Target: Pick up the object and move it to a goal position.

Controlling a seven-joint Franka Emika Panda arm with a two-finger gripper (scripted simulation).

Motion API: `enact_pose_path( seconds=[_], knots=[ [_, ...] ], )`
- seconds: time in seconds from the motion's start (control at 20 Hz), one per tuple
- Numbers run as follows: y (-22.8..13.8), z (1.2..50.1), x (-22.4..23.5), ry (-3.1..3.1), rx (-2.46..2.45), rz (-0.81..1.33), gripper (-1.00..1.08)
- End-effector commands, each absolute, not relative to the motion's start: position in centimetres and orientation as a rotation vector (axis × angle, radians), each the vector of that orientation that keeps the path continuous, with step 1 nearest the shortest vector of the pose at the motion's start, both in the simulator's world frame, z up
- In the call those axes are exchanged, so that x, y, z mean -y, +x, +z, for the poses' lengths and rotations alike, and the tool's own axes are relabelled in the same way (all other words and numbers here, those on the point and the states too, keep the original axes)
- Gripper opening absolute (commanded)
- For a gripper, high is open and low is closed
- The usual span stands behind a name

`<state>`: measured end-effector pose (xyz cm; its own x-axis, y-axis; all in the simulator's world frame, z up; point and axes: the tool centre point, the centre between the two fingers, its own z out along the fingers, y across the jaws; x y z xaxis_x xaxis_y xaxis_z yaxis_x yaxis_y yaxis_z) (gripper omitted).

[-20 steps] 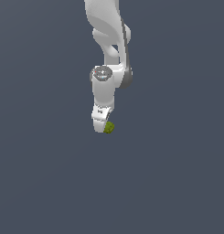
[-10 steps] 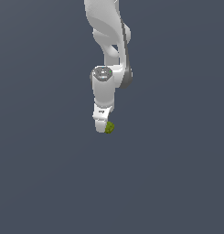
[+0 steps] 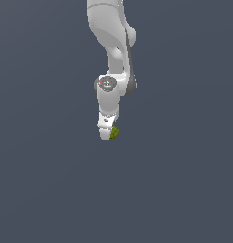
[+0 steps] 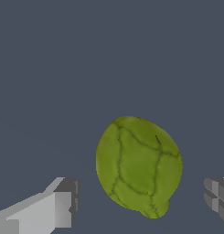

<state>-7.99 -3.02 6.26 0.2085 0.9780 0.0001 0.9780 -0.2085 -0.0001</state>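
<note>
Plain grey-blue surface (image 3: 51,190), end effector (image 4: 141,205) spread wide, green object (image 4: 138,167) between fingers, untouched

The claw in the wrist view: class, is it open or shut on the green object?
Open. The claw has a finger on either side of the green object, with clear gaps between; neither touches it.

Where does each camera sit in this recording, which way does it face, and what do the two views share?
Exterior view: off the arm, looking down across a plain grey floor; shows the white arm down to the gripper, with the green lump at its tip.
Wrist view: on the wrist, looking along the fingers at the green lump; shows both fingertips, apart, clear of it.
Shared: the lump, the gripper and the floor.
</note>
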Motion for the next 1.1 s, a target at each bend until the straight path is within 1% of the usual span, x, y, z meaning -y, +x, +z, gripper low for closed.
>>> enact_pose_path(
  seconds=[0.0, 0.3, 0.35, 1.05],
  knots=[
    [-8.0, 5.1, 3.0, -2.441, 1.977, 0.0, 1.0],
    [-8.0, 4.1, 3.0, -2.44, 1.978, 0.0, 1.0],
    [-8.0, 4.1, 3.0, -2.44, 1.978, 0.0, -1.0],
    [-7.8, 4.2, 2.5, -2.441, 1.98, -0.002, -1.0]
  ],
)
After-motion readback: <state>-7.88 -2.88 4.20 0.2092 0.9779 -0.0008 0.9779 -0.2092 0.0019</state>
